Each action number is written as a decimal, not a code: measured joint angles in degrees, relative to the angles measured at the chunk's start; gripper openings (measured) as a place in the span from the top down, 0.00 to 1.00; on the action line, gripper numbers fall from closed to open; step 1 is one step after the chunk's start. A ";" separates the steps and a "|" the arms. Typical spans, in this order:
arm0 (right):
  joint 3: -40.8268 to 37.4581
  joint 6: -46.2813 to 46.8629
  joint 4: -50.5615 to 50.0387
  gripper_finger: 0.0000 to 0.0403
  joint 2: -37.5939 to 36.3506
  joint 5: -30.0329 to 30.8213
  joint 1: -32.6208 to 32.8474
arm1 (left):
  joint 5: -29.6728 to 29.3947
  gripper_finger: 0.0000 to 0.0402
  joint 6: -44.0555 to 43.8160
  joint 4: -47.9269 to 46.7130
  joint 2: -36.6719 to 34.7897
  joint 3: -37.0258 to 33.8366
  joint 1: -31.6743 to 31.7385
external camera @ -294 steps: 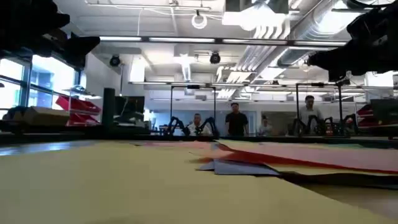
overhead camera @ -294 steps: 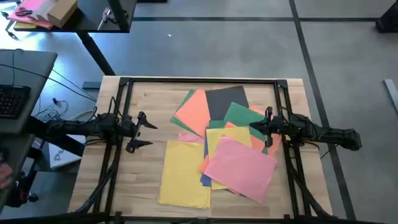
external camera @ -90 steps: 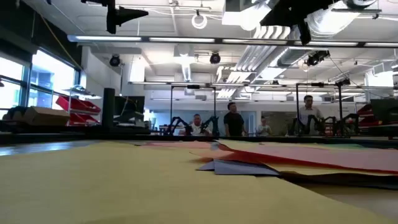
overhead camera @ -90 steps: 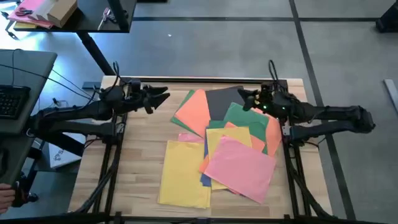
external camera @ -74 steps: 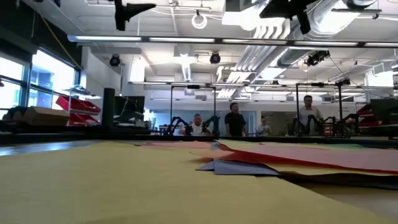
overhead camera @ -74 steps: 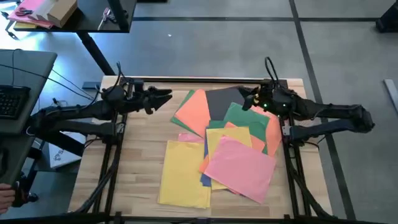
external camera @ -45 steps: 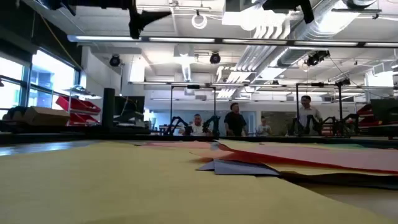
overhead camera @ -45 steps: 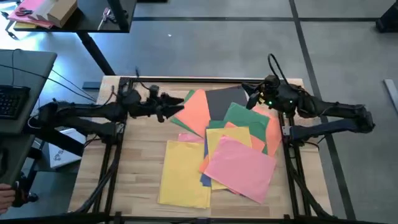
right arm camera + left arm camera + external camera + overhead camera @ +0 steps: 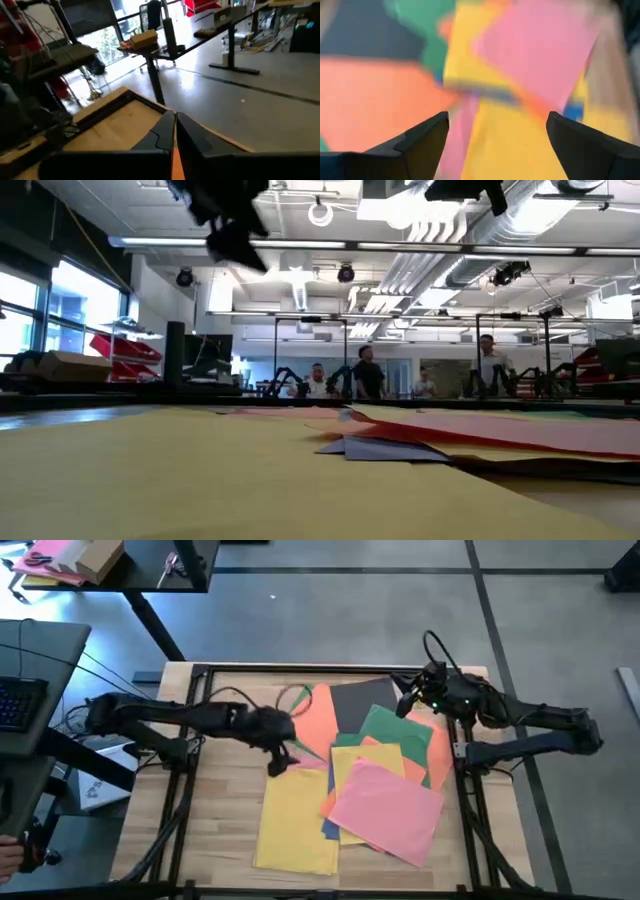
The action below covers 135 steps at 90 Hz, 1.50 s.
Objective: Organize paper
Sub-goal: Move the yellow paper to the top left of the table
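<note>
The paper lies as a loose overlapping pile of sheets on the wooden table: orange [image 9: 315, 720], dark grey [image 9: 360, 702], green [image 9: 390, 730], pink [image 9: 388, 808] and yellow [image 9: 298, 815], with a blue edge [image 9: 328, 826] showing under the pink one. My left gripper [image 9: 278, 758] hangs open above the pile's left side, over the top edge of the yellow sheet; its wrist view looks down on orange, yellow and pink sheets [image 9: 540, 45]. My right gripper [image 9: 405, 700] is shut and raised above the pile's far right part, near the dark grey and green sheets.
A black frame rail [image 9: 320, 668] runs along the table's far edge, with side rails left and right. Bare wood [image 9: 225, 810] lies left of the pile. A desk with a keyboard [image 9: 20, 700] stands beyond the left edge. People [image 9: 366, 378] stand in the room behind.
My left gripper has swung from the table's far left corner toward the right and near edge, coming over the pile's left side, and has tipped down toward the paper. The sheets have not moved.
</note>
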 joint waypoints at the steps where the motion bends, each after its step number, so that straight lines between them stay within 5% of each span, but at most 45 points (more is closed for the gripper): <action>1: 0.00 -0.17 -0.12 1.00 0.01 0.10 -0.10 | 0.20 0.22 0.12 -0.91 0.21 0.16 -0.39; 12: 0.00 -1.51 -0.22 1.00 0.00 0.38 -1.38 | 3.38 0.25 4.51 -8.77 2.02 1.48 -7.96; 20: 0.00 -2.69 -0.07 1.00 -0.02 0.39 -2.53 | -0.27 0.27 6.25 -10.52 3.34 1.36 -14.42; 31: 0.00 -5.64 0.03 1.00 0.06 0.39 -3.73 | -9.07 0.28 6.44 -5.03 6.60 -0.26 -20.77; 41: 0.00 -7.84 0.22 1.00 0.16 -0.22 -4.57 | -9.96 0.28 4.32 1.18 12.18 -0.89 -23.24; 59: 0.00 -7.59 0.01 1.00 -0.19 -2.13 -4.63 | -9.38 0.28 -1.83 9.98 21.36 -0.90 -24.19; 78: 0.00 -7.55 -0.28 1.00 -0.31 -5.25 -4.63 | -3.98 0.28 -5.58 10.92 22.72 -3.05 -21.26; 104: 0.00 -4.63 -0.23 1.00 -0.41 -4.39 -4.66 | -5.49 0.32 -2.42 17.81 24.44 -9.12 -20.12; 135: 0.00 -4.84 0.17 1.00 -0.33 -4.21 -4.88 | -8.00 0.57 -8.29 20.57 27.86 -9.50 -20.45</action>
